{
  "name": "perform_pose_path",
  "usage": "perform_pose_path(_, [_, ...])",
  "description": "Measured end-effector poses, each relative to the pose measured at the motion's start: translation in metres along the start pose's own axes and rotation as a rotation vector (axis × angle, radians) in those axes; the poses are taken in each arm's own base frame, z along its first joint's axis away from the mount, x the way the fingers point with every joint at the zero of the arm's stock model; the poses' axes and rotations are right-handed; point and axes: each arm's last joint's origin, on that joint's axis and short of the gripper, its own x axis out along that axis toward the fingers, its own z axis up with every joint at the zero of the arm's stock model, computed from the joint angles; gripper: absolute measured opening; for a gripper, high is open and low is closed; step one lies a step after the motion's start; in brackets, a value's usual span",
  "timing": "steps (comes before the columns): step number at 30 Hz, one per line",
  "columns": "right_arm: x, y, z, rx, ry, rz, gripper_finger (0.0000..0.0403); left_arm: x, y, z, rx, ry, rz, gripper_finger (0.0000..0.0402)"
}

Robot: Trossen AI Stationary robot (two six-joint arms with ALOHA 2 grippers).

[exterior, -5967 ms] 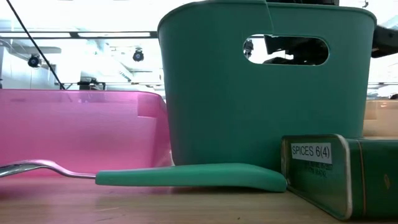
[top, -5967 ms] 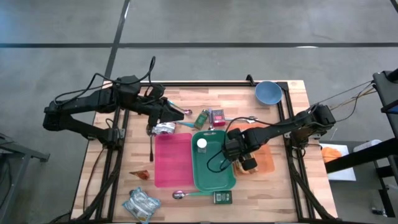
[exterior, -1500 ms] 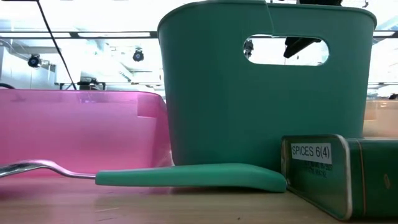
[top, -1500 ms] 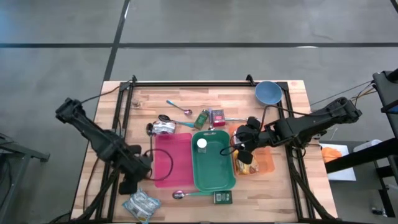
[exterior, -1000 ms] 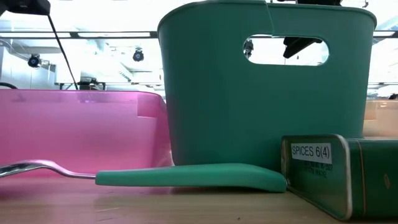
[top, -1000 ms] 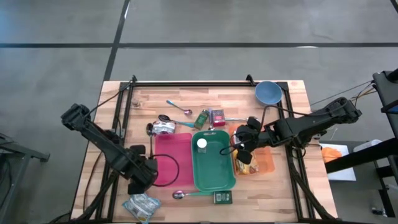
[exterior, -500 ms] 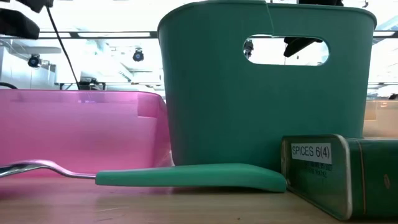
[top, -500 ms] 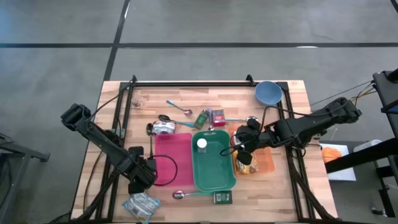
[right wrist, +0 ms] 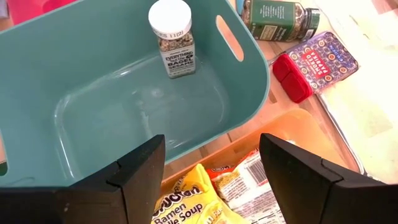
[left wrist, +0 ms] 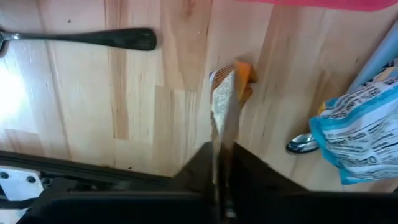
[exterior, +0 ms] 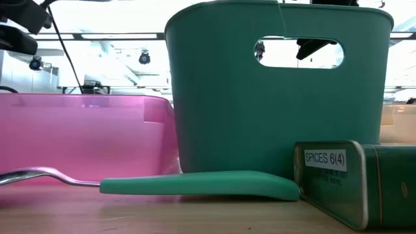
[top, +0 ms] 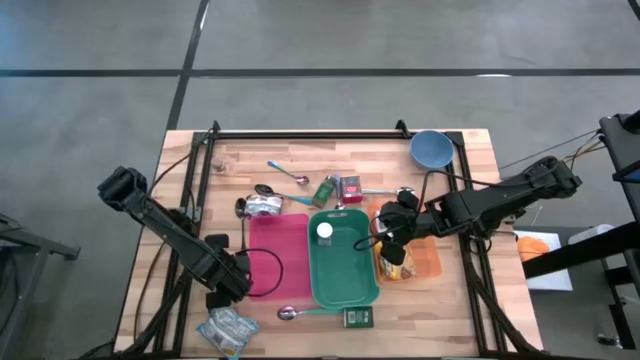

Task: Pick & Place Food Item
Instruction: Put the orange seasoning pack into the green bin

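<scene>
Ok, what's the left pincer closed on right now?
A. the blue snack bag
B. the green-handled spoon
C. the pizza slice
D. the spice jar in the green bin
C: the left wrist view shows the left pincer shut on the pizza slice, its crust edge-on between the fingers, above the bare wooden table; the blue snack bag lies untouched beside it.

From down at table height I see a tall green bin (exterior: 273, 97) filling the middle, with an oval handle hole near its rim showing bright room light and a dark shape behind it. To its left stands a translucent pink bin (exterior: 84, 136), lower than the green one. In front lies a spoon with a flat green handle (exterior: 195, 185) and a metal neck running left. At the right edge sits a green tin (exterior: 354, 182) labelled "SPICES 6(4)". A dark piece of one of my arms (exterior: 23, 29) shows at the upper left.
</scene>
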Motion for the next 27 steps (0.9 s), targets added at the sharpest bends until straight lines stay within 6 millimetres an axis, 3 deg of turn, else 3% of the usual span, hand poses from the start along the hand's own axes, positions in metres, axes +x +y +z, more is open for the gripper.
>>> perform_pose_path(7, [0.000, 0.000, 0.000, -0.002, 0.000, -0.001, 0.0258, -0.002, -0.001, 0.001, -0.023, -0.013, -0.019, 0.0002])
perform_pose_path(13, [0.000, 0.000, 0.000, -0.003, 0.001, -0.001, 0.0258, -0.016, -0.002, 0.000, -0.035, -0.053, -0.063, 0.0001])
perform_pose_path(27, [0.000, 0.000, 0.000, -0.006, 0.002, -0.003, 0.0258, -0.082, 0.020, -0.021, -0.266, -0.222, -0.149, 0.0000])
